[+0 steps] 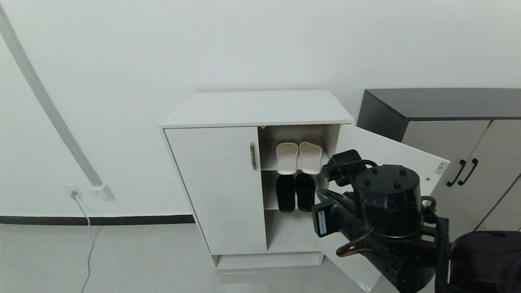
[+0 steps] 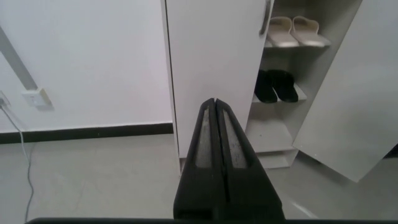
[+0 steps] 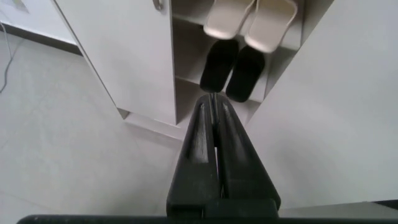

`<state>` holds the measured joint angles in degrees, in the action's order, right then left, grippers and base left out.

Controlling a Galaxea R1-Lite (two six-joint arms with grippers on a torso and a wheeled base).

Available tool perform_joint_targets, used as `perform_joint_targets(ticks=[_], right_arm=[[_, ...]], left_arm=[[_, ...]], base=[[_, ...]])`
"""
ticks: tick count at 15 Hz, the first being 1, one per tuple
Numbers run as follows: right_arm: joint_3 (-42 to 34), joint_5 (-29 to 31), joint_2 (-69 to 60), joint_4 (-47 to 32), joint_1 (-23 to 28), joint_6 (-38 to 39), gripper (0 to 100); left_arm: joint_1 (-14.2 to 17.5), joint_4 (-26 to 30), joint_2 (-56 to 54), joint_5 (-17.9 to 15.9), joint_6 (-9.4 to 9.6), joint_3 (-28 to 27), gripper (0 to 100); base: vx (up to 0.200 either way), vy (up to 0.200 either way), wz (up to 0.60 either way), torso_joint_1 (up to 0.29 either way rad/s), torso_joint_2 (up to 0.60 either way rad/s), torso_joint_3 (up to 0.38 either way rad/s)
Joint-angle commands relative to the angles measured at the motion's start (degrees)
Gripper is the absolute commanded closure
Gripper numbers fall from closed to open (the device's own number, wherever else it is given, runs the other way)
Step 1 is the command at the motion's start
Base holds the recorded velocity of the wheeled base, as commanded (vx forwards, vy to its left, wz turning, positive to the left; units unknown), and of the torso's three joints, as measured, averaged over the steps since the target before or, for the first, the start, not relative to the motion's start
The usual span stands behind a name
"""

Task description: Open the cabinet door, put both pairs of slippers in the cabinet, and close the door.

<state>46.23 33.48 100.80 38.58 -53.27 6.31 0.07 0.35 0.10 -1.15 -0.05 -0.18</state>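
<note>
The white cabinet (image 1: 256,106) stands against the wall with its left door (image 1: 215,187) closed and its right door (image 1: 386,158) swung open. A white pair of slippers (image 1: 298,157) lies on the upper shelf. A black pair of slippers (image 1: 295,192) lies on the shelf below, and the bottom compartment holds nothing. My right gripper (image 3: 213,96) is shut and empty, out in front of the open compartment beside the open door (image 3: 336,112). My left gripper (image 2: 214,101) is also shut and empty, low in front of the closed door (image 2: 211,56).
A light grey cabinet (image 1: 447,122) with a dark top and black handles stands just right of the open door. A wall socket (image 1: 72,190) with a hanging cable is at the left. Bare tiled floor (image 1: 122,260) lies left of and in front of the cabinet.
</note>
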Motion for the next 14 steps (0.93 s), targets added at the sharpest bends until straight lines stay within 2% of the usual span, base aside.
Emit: perform_joint_targets(ticks=[1, 11, 14], right_arm=[[0.0, 0.01, 0.01, 0.0, 0.01, 0.01, 100], [-0.35, -0.08, 0.01, 0.0, 1.24, -0.16, 100], [-0.35, -0.08, 0.01, 0.0, 1.33, -0.25, 100]], left_arm=[[0.01, 0.0, 0.08, 0.0, 0.05, 0.01, 100], [0.01, 0.0, 0.08, 0.0, 0.05, 0.01, 100], [0.01, 0.0, 0.08, 0.0, 0.05, 0.01, 100]], base=[[0.0, 0.0, 0.0, 0.198, -0.51, -0.32], [0.0, 0.0, 0.0, 0.234, -0.56, -0.326], [0.0, 0.0, 0.0, 0.097, -0.22, -0.121]])
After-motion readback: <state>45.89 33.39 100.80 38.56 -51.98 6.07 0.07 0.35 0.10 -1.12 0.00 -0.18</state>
